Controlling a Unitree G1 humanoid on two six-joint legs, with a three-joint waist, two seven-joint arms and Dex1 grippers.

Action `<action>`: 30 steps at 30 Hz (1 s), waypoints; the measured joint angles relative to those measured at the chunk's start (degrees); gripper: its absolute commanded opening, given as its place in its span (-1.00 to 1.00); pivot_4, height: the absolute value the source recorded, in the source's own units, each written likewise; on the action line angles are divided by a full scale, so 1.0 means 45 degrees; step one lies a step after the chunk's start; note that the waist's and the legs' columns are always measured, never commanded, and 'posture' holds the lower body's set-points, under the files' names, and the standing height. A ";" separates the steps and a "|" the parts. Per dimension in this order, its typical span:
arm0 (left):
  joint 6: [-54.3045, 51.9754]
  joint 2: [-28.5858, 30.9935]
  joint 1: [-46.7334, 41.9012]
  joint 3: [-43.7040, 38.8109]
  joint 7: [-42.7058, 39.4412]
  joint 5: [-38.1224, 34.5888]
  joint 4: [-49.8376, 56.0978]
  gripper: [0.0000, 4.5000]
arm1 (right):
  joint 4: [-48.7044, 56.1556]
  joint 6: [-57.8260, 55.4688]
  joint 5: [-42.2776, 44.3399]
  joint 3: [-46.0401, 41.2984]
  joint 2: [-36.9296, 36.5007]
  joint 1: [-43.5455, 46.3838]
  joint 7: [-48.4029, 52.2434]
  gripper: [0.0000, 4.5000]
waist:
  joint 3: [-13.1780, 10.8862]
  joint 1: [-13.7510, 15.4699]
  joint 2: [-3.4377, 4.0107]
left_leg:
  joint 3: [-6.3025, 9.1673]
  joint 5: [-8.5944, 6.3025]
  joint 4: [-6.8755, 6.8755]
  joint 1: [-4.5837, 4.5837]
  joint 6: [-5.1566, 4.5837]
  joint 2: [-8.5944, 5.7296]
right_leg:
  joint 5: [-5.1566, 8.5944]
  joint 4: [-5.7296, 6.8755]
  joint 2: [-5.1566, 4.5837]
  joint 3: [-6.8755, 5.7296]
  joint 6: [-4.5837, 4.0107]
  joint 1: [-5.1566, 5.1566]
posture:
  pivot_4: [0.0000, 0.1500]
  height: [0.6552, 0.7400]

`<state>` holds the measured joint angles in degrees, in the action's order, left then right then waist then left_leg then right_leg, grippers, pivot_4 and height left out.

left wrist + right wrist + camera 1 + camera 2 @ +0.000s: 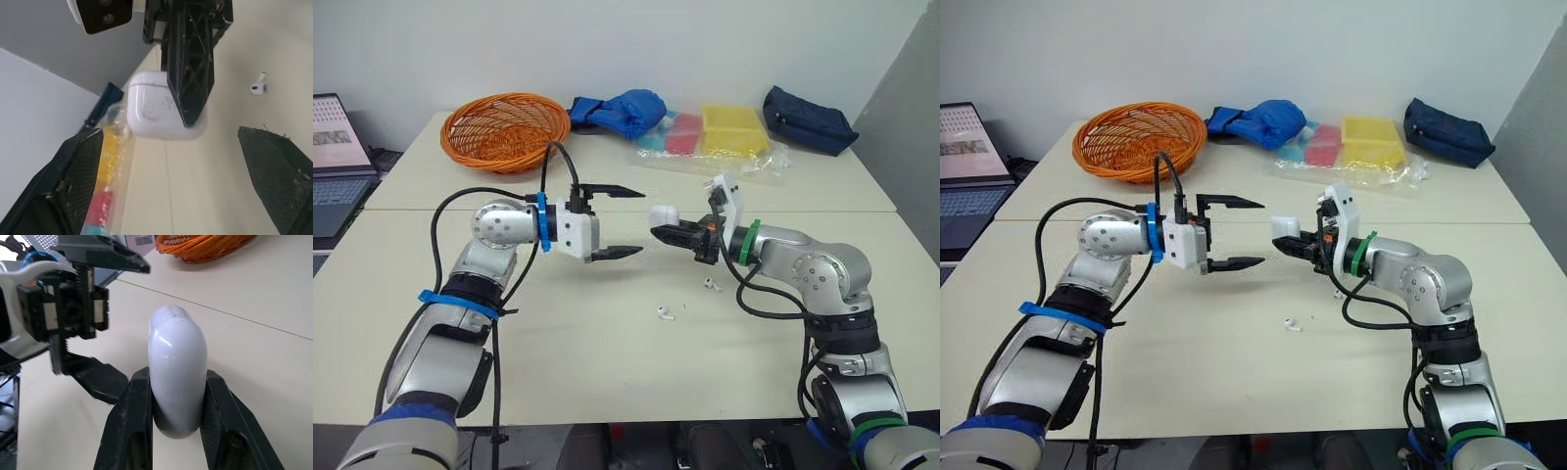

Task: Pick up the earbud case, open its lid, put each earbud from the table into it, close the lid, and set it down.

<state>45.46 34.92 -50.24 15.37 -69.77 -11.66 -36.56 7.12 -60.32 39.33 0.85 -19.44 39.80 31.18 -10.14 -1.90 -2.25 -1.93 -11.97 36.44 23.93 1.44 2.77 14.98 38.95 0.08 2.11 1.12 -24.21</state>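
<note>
One white earbud case, lid shut, is held up off the surface near mid-table, pinched between the two black fingers of the right end effector. The fingers press on its broad faces, and its rounded end sticks out past the fingertips. Left end effector faces the case from the robot's left at about the same height, near it but not touching. Its jaws are spread wide and hold nothing, one finger above and one below. Two earbuds lie loose on the surface beneath the right arm. The first earbud is just under the right wrist. The second earbud is a little nearer the robot and to the left of the first, apart from it. Toward the far edge sit an orange woven basket, a blue cloth bundle, a clear plastic bag with yellow and pink items inside, and a navy pouch. An open laptop stands off the far left side.
</note>
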 measured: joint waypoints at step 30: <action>-1.0879 -0.0163 -0.3135 0.1486 -0.4706 0.1922 0.1474 0.03 | 0.0670 0.4016 -0.5983 0.4812 -0.1267 0.0070 0.1749 -0.62 | -0.0008 0.0017 0.0009 | 0.0040 -0.0005 0.0108 0.0106 -0.0008 0.0010 | 0.0009 0.0011 0.0065 0.0009 0.0014 -0.0053 | 1.00 1.00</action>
<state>-3.49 34.18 -64.35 22.06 -90.94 -3.01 -29.92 10.14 -42.25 12.40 22.51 -25.14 40.12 39.05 -10.17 -1.82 -2.21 -1.75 -11.99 36.92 24.41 1.41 2.81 15.02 39.00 0.38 2.15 1.18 -24.44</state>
